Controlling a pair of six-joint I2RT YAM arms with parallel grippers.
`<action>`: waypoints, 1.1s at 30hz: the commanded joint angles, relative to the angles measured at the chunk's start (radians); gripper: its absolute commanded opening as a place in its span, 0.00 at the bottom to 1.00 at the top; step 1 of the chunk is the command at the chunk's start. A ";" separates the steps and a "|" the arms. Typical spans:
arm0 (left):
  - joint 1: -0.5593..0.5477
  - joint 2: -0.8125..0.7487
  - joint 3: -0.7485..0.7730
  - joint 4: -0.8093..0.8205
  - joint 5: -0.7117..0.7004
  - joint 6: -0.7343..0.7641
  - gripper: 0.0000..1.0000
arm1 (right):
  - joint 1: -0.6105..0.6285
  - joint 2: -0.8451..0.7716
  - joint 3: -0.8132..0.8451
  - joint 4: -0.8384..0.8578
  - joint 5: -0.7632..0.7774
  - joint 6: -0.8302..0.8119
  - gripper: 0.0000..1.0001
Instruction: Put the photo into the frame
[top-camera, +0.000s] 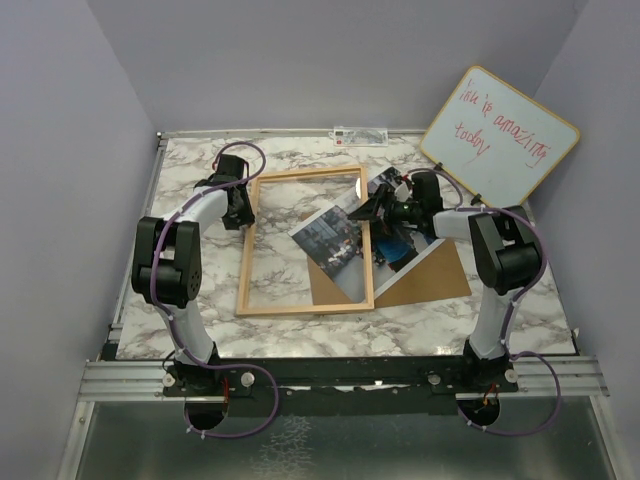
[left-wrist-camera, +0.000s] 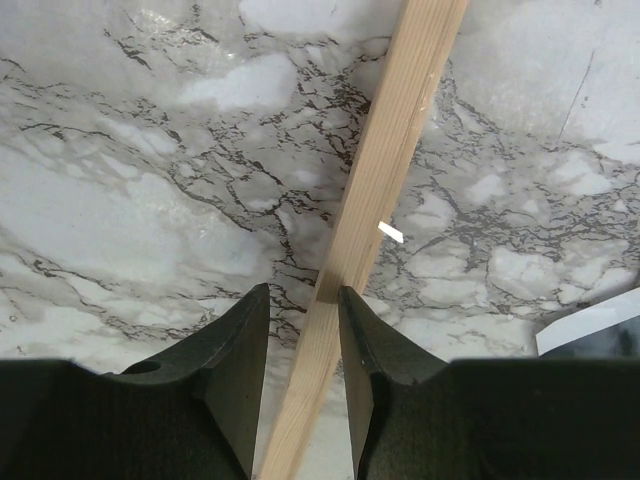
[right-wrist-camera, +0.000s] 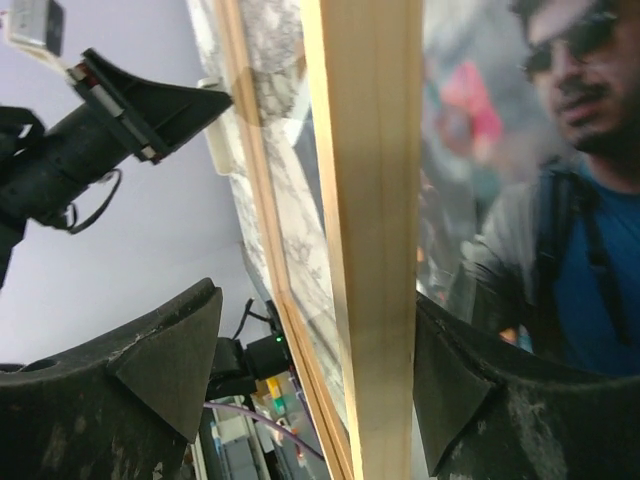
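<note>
L gripper (left-wrist-camera: 302, 292) and R gripper (right-wrist-camera: 318, 295), jaws released, straddle opposite rails of the frame (left-wrist-camera: 400, 130), which is light, stiff, w/ fragile pane, so grip rails; photo (right-wrist-camera: 560, 250), prob. partly beneath, is thin, slippery.

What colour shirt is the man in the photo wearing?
Blue; the photo shows it best in the right wrist view.

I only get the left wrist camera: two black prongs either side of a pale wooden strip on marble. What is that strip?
Observer: One long side of the frame, a light wooden rectangle with a clear pane.
Operator: And the white-edged corner at my right?
Observer: The photo; it crosses the frame's opposite side, part inside, part outside.
Operator: Is the other hand busy?
Observer: The right hand is open around that opposite side.
</note>
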 joint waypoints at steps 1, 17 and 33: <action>-0.046 0.116 -0.083 -0.037 0.201 -0.046 0.37 | 0.037 0.008 0.021 0.290 -0.164 0.121 0.75; -0.046 0.110 -0.094 -0.026 0.180 -0.052 0.35 | 0.036 0.009 -0.079 0.756 -0.223 0.384 0.35; -0.044 0.141 -0.121 -0.012 0.141 -0.050 0.34 | 0.020 -0.040 -0.157 0.946 -0.208 0.507 0.66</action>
